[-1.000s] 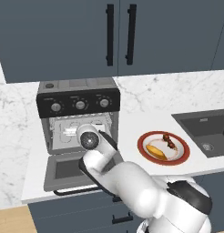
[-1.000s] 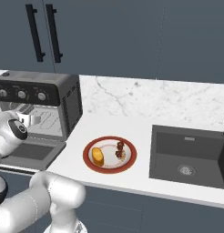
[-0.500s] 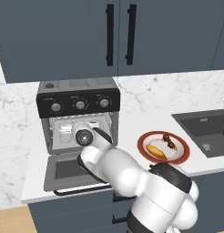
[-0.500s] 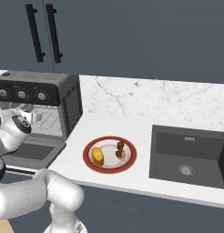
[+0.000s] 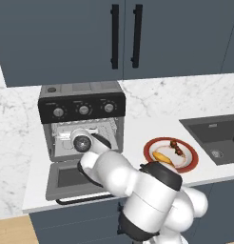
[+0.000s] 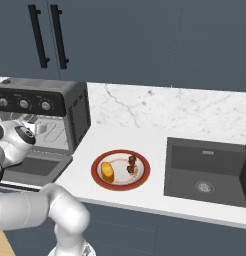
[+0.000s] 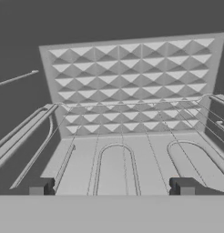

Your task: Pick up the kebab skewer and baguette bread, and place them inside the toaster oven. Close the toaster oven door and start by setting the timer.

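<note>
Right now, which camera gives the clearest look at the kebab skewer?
The right base view: the kebab skewer lies unobstructed on the red-rimmed plate, right of the baguette bread. The left base view shows it smaller, near the plate's far edge beside the arm's shoulder. The hand view looks into the toaster oven instead.

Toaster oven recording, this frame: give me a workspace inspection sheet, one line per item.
Surface: white counter, with sink at right.
Job's things: toaster oven with toaster oven door dropped open; kebab skewer and baguette bread lie on the red-rimmed plate.
Clutter: nothing seen.
Grippers: gripper open and empty, pointing into the oven over the wire rack.
Cables: nothing seen.
Surroundings: dark cabinets above, with black handles.
</note>
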